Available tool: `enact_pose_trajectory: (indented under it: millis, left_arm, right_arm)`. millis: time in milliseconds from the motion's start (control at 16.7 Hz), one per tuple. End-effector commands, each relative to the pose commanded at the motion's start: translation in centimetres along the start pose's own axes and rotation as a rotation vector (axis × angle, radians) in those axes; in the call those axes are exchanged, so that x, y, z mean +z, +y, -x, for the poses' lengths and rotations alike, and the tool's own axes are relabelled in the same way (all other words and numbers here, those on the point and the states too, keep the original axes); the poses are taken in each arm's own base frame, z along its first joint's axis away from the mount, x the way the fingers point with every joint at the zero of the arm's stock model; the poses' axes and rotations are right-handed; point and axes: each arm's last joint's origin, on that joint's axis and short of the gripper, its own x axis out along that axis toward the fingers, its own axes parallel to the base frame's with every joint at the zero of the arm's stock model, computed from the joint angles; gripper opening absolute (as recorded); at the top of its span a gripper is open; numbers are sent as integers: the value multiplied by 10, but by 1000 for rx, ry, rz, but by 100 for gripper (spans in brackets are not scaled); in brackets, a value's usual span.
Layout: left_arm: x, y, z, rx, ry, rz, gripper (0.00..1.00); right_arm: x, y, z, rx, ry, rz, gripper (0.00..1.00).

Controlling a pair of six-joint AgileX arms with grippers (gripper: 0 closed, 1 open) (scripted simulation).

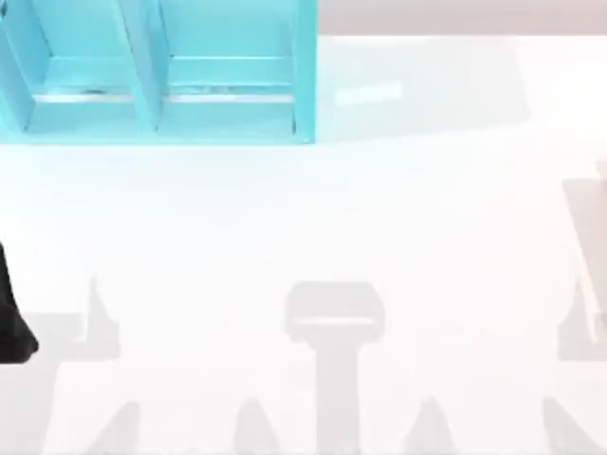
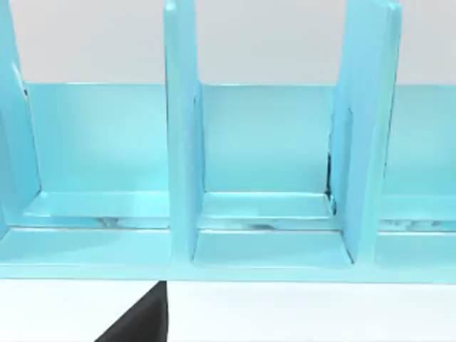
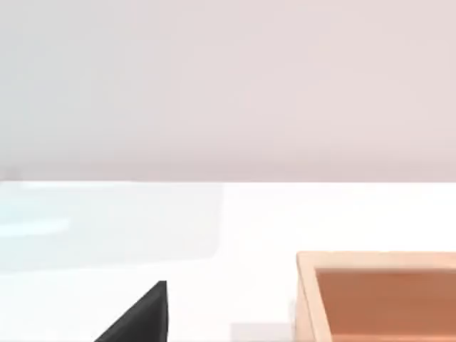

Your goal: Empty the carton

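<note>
Turquoise divided rack (image 1: 161, 76) cut off; left hand (image 1: 14, 327) barely visible.

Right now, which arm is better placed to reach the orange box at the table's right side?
Right, probably: its wrist view has the orange box close ahead. The left arm sits at the table's left edge, facing the blue shelf.

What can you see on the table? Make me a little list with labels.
table: white
rack: blue, with upright dividers, at the far left of the table
box: tan, open on top, in the right wrist view
left arm: black, at the table's left edge
</note>
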Motion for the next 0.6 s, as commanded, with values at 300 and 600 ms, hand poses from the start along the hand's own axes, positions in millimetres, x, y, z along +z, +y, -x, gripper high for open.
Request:
enact_pose_trajectory:
  millis: [300, 600]
  left_arm:
    - [0, 0, 0, 0, 0, 0, 100]
    - [0, 0, 0, 0, 0, 0, 100]
  right_arm:
    - [8, -2, -1, -24, 61, 20, 100]
    - [41, -14, -14, -100, 358, 91, 100]
